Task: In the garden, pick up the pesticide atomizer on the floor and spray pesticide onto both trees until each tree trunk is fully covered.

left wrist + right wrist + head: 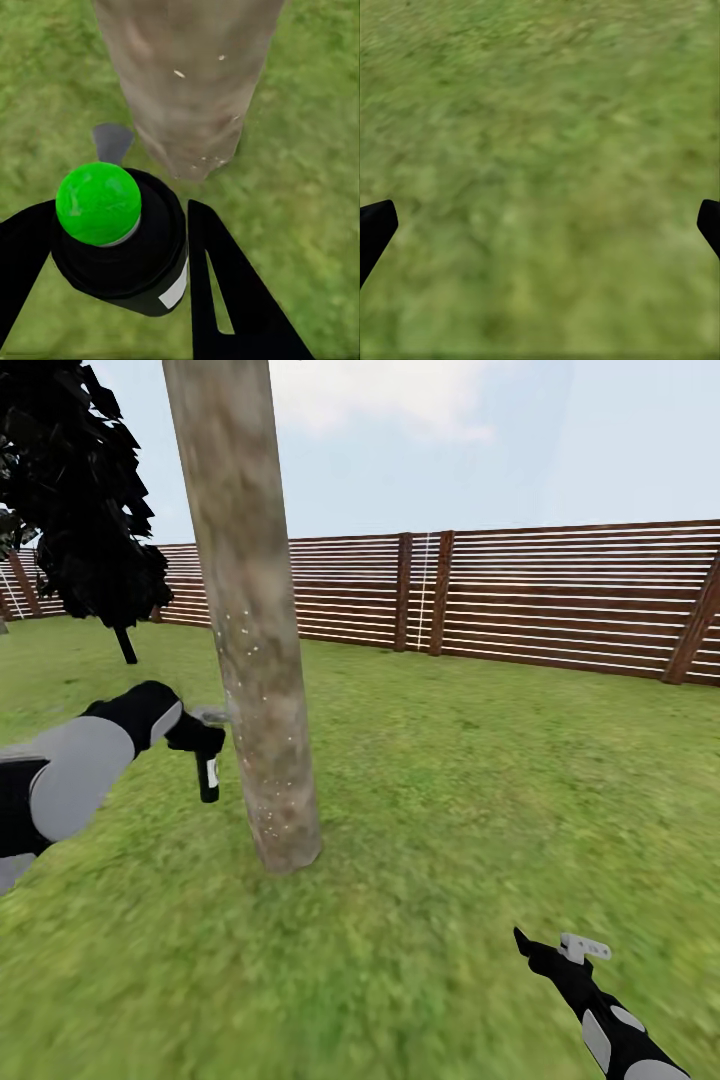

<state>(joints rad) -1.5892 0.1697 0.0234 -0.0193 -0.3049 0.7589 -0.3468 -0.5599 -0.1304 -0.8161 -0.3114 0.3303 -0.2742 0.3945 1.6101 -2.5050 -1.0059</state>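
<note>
Beside trunk (pixel 250 620), atomizer (pixel 120 240) (green-topped), fence (pixel 560 595) behind

Green-capped pesticide atomizer (pixel 124 244) facing tree trunk (pixel 187 82)

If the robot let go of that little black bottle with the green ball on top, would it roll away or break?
The pesticide atomizer looks round-bodied, so on its side it might roll a little, though the grass would probably stop it. It seems hard and rigid, held between the left tool's fingers, so soft lawn likely wouldn't break it.
</note>
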